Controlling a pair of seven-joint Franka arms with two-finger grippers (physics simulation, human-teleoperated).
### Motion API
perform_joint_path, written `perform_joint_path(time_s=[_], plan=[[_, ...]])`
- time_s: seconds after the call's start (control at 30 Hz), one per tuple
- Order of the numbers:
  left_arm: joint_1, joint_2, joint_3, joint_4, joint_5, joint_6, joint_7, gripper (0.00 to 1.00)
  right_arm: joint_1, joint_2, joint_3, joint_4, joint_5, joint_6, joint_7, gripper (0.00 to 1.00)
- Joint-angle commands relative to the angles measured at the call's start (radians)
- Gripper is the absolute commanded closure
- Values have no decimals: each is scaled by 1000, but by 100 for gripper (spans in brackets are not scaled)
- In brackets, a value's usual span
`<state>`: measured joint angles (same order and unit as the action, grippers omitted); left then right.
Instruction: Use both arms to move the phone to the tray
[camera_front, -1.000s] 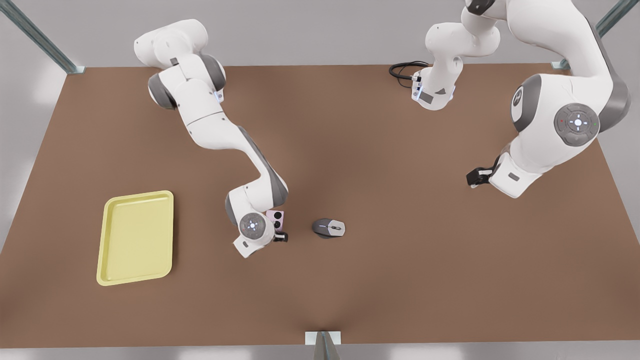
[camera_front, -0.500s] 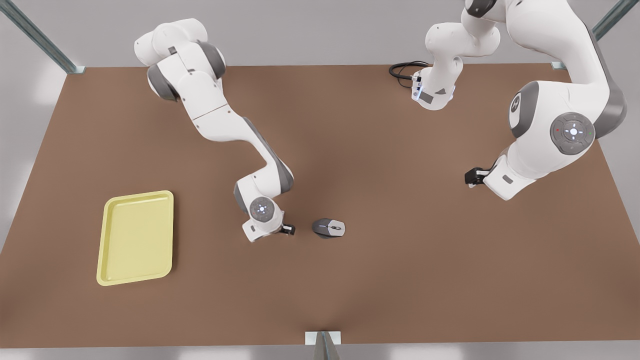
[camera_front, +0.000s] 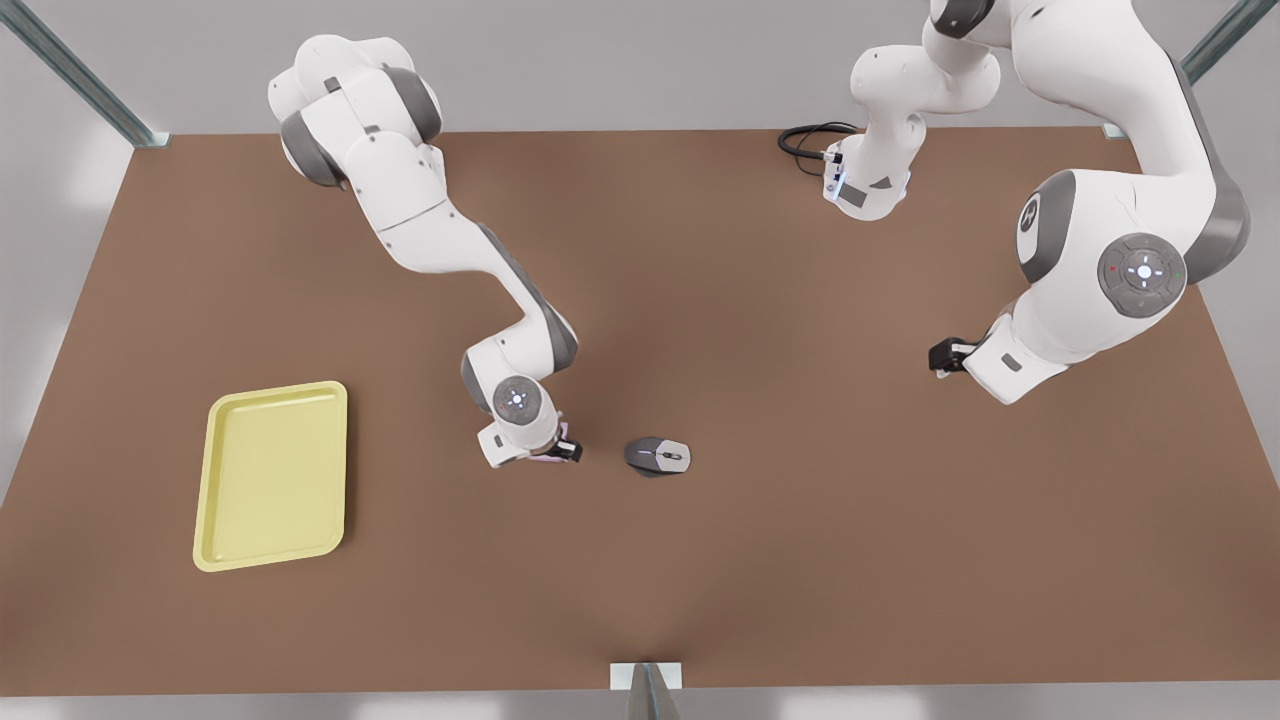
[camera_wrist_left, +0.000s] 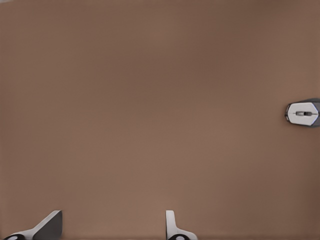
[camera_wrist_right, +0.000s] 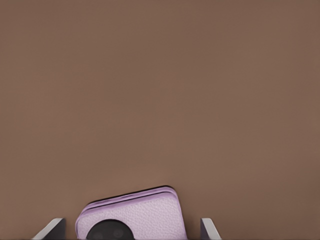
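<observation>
The pale pink phone (camera_wrist_right: 131, 207) lies flat on the brown table, one black camera circle showing. My right gripper (camera_wrist_right: 131, 222) is open, one finger on each side of the phone with a gap at both. In the front view this gripper (camera_front: 563, 452) sits at the table's middle, its wrist covering nearly all of the phone. The yellow tray (camera_front: 272, 480) lies at the front view's left, bare. My left gripper (camera_front: 941, 357) hovers open over bare table at the front view's right, its fingertips (camera_wrist_left: 50, 224) holding nothing.
A grey computer mouse (camera_front: 658, 456) rests just to the front view's right of the right gripper; the same mouse (camera_wrist_left: 303, 112) shows far off in the left wrist view. A black cable (camera_front: 808, 138) lies coiled at the table's far edge.
The right arm's wrist has swung over the phone, which showed beside it one second ago and is now nearly covered. The left arm's wrist has shifted slightly.
</observation>
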<state>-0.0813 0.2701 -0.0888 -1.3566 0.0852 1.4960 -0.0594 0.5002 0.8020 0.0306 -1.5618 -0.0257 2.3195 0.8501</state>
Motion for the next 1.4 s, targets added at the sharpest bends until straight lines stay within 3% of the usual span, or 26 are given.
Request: perform_joint_path(time_s=[0.0, 0.67, 0.77, 1.1, 1.27, 1.37], plan=[[0, 0, 0, 1, 1, 3, 38, 0, -2, 2, 2, -4, -7, 44, 63, 0], [-2, 0, 4, -1, 2, 12, 18, 0, -8, -18, 49, -55, -25, 50, 64, 0], [-2, 0, 4, -1, 2, 12, 18, 0, -20, -17, 60, -67, -26, 57, 64, 11], [-2, 1, 4, -1, 1, 13, 18, 0, -26, -32, 60, -69, -26, 49, 53, 20], [-2, 1, 4, 1, 1, 13, 18, 0, -114, -158, 60, -181, -26, 47, -107, 21], [-2, 1, 3, 1, 1, 18, 18, 0, -281, -253, 55, -294, -26, 58, -408, 21]])
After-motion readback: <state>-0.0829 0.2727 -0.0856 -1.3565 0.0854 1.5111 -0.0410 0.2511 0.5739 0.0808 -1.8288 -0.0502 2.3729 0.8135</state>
